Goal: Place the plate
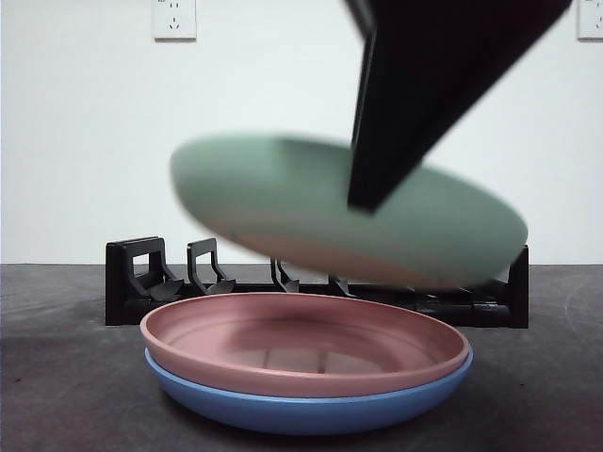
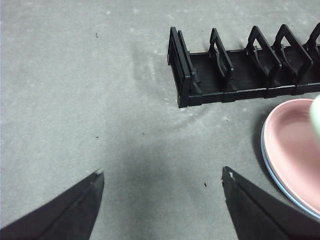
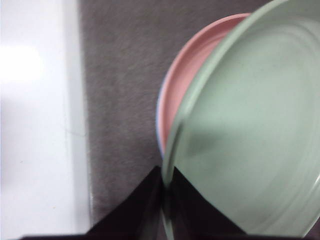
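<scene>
Right gripper [image 3: 167, 210] pinches the green plate [image 1: 311, 202] by its rim, tilted in the air above the pink plate [image 1: 301, 344] stacked on the blue plate [image 1: 311, 414]; such an edge-only hold risks slipping before the plate is set down

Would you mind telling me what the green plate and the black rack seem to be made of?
Green plate: probably plastic or melamine, with a smooth matte surface, even color and thin rim, held in the right gripper. Rack: likely molded plastic, uniform black with ribbed base and loop-shaped dividers.
</scene>
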